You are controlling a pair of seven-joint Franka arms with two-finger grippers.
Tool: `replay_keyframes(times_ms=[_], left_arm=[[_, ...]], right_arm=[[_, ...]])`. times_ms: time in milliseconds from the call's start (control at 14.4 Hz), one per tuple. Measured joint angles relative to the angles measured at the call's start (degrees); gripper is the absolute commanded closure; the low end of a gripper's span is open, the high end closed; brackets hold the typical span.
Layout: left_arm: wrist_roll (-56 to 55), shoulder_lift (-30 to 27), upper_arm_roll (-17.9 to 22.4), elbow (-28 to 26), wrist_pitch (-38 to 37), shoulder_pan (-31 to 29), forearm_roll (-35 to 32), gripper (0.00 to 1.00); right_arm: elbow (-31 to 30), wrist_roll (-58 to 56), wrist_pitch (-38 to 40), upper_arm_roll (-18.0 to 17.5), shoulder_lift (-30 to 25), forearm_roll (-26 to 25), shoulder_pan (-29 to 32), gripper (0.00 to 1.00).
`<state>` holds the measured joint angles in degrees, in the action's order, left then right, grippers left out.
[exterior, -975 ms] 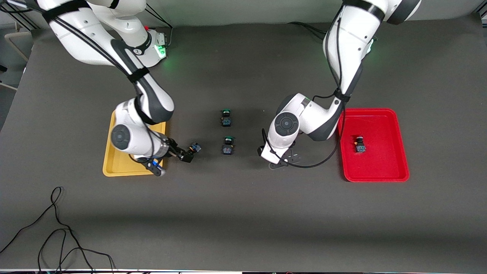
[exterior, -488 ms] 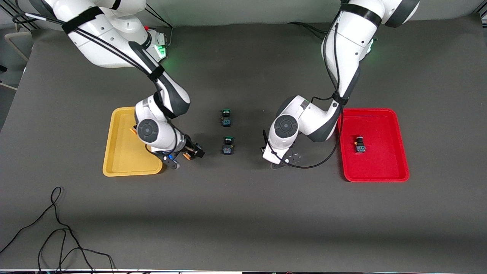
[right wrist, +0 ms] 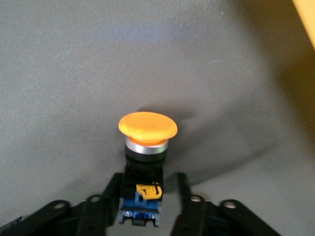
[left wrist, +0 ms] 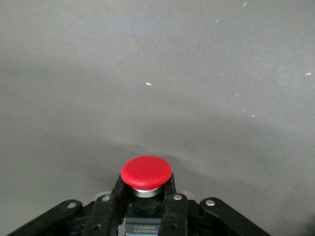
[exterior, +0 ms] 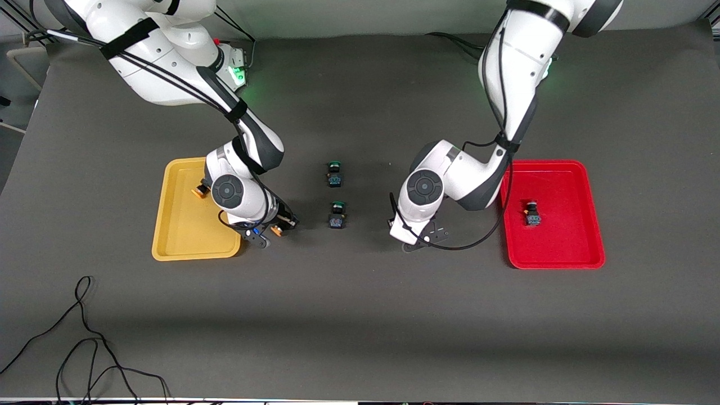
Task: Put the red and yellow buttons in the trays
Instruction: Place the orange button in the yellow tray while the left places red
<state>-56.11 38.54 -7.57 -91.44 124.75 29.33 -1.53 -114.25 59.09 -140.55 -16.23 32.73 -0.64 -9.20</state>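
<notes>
My right gripper is low at the table beside the yellow tray. It is open, and its fingers straddle the black-and-blue body of a yellow-capped button, which shows clearly in the right wrist view. One finger touches the body and the other stands slightly apart. Another yellow button lies in the yellow tray. My left gripper is shut on a red-capped button, low over the table between the green buttons and the red tray. Another red button lies in the red tray.
Two green-capped buttons sit mid-table between the arms. A loose black cable lies on the mat near the front camera, toward the right arm's end.
My right arm came down and shifted a little toward the table's middle, uncovering the button in the yellow tray. Its fingers now sit around the yellow button beside the tray. The left arm barely moved.
</notes>
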Motion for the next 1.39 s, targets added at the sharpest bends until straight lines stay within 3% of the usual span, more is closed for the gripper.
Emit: replay_keyframes(times_ms=[279,627,836,1114,1393], left_arm=[[3.9,-7.9,0.0,3.3,-12.3,-0.4,0.2,0.89],[22.5,-12.9,0.7,1.1,-20.9,-10.1,1.2,0.89],[36.7,-16.2,1.2,-3.7,-21.7,-20.1,1.1,0.89],[52.5,-19.5,1.5,-8.8,-20.6,-31.7,-2.7,0.89],[59.5,-19.3,1.5,-17.4,-7.3,-37.5,-6.4,0.89]], right_arm=[[0.6,0.0,1.3,0.1,-1.6,0.0,0.4,1.0],[2.4,-4.6,17.7,0.3,-13.1,0.0,6.7,1.0],[0.6,-12.5,20.4,3.3,-17.4,0.3,9.1,1.0],[-6.4,-23.5,12.0,9.1,-16.2,2.2,9.4,1.0],[-9.2,-32.7,7.2,12.3,-13.2,7.7,9.7,1.0]])
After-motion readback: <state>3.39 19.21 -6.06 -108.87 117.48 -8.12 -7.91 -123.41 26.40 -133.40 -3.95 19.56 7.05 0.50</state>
